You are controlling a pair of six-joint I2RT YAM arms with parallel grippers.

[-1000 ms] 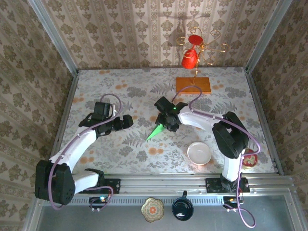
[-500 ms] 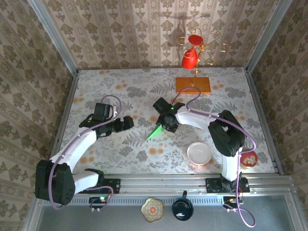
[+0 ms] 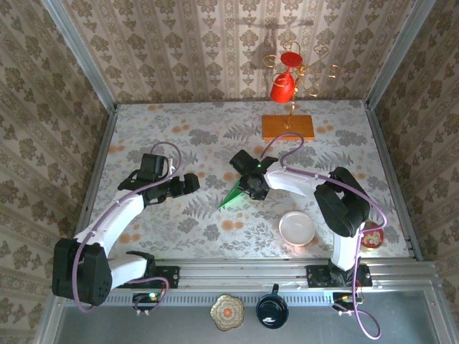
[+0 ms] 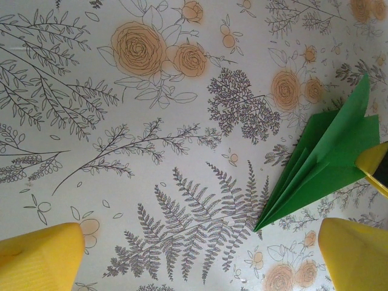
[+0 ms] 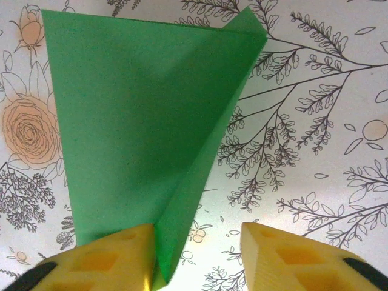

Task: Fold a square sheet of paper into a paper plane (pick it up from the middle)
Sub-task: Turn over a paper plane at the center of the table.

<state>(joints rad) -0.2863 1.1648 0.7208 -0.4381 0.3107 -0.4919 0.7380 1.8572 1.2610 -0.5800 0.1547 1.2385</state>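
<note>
The square sheet of paper is folded into a bright green paper plane [image 3: 233,193] lying mid-table, nose toward the near left. My right gripper [image 3: 252,180] is at its tail end. In the right wrist view the paper plane [image 5: 139,133] spreads wide, and its raised centre fold runs down between the yellow fingers [image 5: 103,260], against the left one. A clear gap stays to the other finger, so the right gripper [image 5: 197,260] is open. My left gripper [image 3: 188,183] hovers left of the plane, wide open and holding nothing [image 4: 197,260], with the plane's nose [image 4: 321,163] at its right.
An orange wooden slab [image 3: 287,127] and a gold stand with red cups [image 3: 285,86] are at the back. A white bowl [image 3: 297,228] sits near the right arm's base, with a red dish [image 3: 372,236] beside it. A patterned plate [image 3: 226,312] and a dark cup [image 3: 272,312] lie below the rail.
The right gripper's jaws have narrowed around the plane's centre fold, and its wrist shifted slightly. The plane looks a little wider from above. The left arm has not moved.
</note>
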